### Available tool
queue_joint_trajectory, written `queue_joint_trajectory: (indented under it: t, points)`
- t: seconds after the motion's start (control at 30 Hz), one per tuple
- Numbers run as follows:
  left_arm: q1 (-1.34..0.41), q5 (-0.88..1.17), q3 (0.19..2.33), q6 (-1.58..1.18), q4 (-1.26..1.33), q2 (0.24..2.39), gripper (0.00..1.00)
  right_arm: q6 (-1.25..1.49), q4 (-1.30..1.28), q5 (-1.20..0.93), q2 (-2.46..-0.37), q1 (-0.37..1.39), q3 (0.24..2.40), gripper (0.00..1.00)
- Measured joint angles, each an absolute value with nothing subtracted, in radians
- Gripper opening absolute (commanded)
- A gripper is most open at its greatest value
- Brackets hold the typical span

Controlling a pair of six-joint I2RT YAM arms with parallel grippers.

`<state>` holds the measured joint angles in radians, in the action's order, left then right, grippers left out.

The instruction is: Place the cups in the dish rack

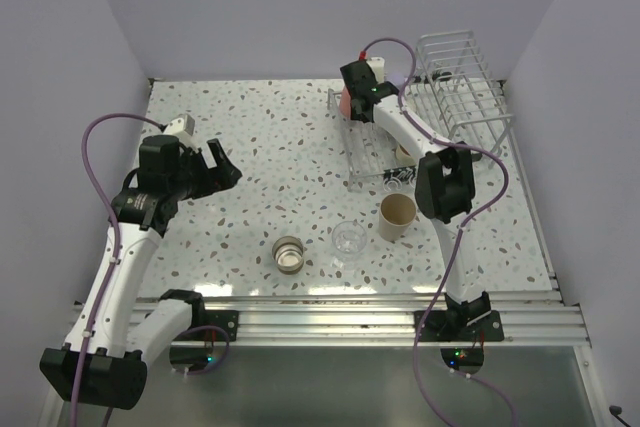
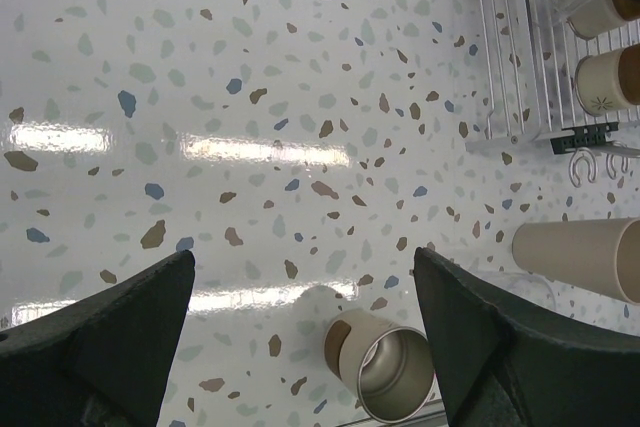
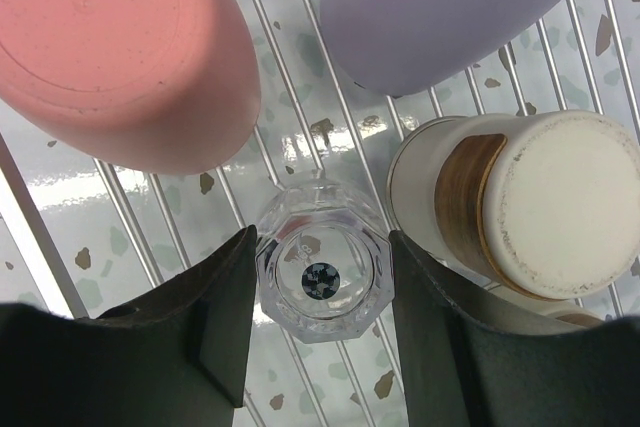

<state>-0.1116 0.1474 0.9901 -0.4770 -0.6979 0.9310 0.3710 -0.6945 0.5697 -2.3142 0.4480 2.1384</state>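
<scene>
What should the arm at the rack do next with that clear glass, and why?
Probably open the right fingers and lift straight up. The clear glass stands upside down on the wires of the rack, close beside the pink cup and purple cup, so it looks placed. Pulling sideways might knock its neighbours.

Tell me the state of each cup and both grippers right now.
Racked clear cup: on the rack, gripped.
Right gripper: closed on that cup.
Left gripper: open, empty.
Coral cup: in rack, base up.
Lavender cup: standing in rack.
Brown-banded cup: in rack, base up.
Metallic cup: on table, mouth up.
Loose clear cup: on table, upright.
Beige cup: on table, mouth up.
</scene>
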Motion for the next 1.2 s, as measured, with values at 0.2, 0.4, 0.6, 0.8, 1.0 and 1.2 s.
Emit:
queue_joint_trajectory:
  t: [0.2, 0.4, 0.6, 0.8, 1.0, 1.2]
  points:
    - [-0.112, 0.147, 0.990, -0.476, -0.698, 0.931, 0.93, 0.400, -0.693, 0.566, -2.314, 0.448, 2.133, 0.00]
    - [-0.112, 0.144, 0.990, -0.474, -0.698, 0.931, 0.93, 0.429, -0.673, 0.558, -2.299, 0.446, 2.106, 0.00]
    - [-0.112, 0.143, 0.990, -0.474, -0.698, 0.931, 0.93, 0.457, -0.673, 0.558, -2.297, 0.443, 2.105, 0.00]
    - [-0.112, 0.141, 0.990, -0.474, -0.698, 0.931, 0.93, 0.480, -0.673, 0.558, -2.296, 0.441, 2.105, 0.00]
    - [-0.112, 0.141, 0.990, -0.474, -0.698, 0.931, 0.93, 0.493, -0.682, 0.559, -2.295, 0.441, 2.109, 0.00]
    - [-0.112, 0.141, 0.989, -0.474, -0.698, 0.931, 0.93, 0.516, -0.696, 0.537, -2.295, 0.451, 2.125, 0.00]
